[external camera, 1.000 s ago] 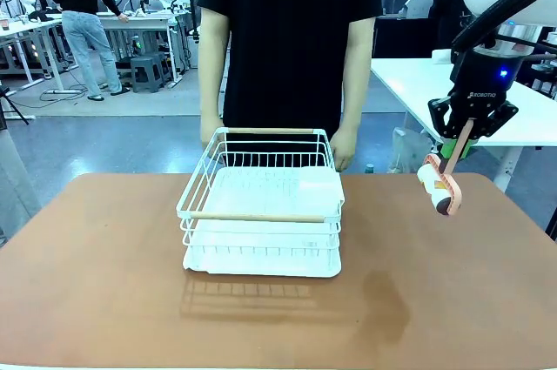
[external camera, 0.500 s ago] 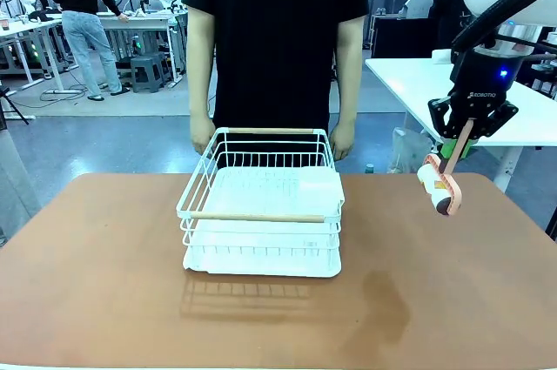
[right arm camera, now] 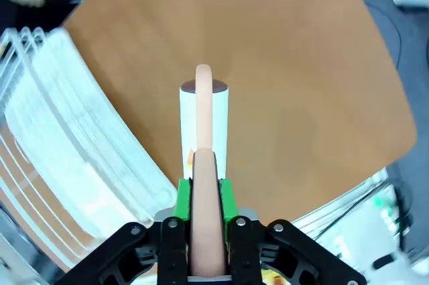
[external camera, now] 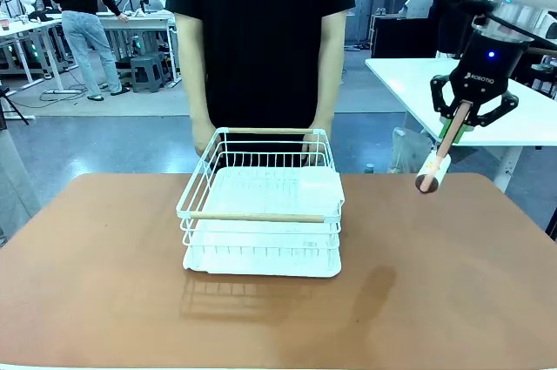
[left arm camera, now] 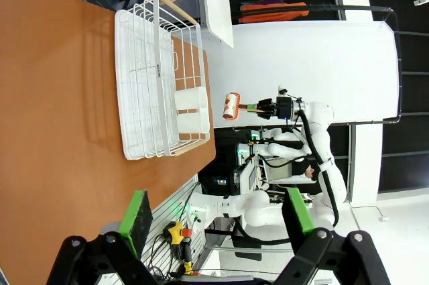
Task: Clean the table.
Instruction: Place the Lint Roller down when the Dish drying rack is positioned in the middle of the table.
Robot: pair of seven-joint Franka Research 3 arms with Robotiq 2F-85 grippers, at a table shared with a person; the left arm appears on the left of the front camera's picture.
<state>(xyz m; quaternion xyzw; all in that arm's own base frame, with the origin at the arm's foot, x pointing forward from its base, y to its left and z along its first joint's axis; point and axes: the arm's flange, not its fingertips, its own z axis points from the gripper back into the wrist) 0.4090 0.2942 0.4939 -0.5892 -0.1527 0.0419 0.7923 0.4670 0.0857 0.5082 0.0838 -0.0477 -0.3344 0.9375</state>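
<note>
The table (external camera: 452, 292) has a smooth reddish-brown top with a faint darker patch (external camera: 376, 290) right of centre. My right gripper (external camera: 459, 116) hangs above the table's far right corner, shut on the peach handle of a white lint roller (external camera: 432, 171) that slants down to the left, clear of the surface. In the right wrist view the roller (right arm camera: 203, 114) runs straight out from the right gripper (right arm camera: 203, 194), over the table (right arm camera: 288, 64). My left gripper (left arm camera: 218, 214) is open with nothing between its green pads (left arm camera: 137, 214), high above the table (left arm camera: 60, 131).
A white wire rack (external camera: 261, 205) with wooden rails stands mid-table on a white tray. A person in black stands at the far edge, one hand (external camera: 315, 140) at the rack's far rim. White tables stand at the right and the far left.
My right gripper has risen a little and swung the roller so that it points down to the left. The person has shifted left and closer to the rack.
</note>
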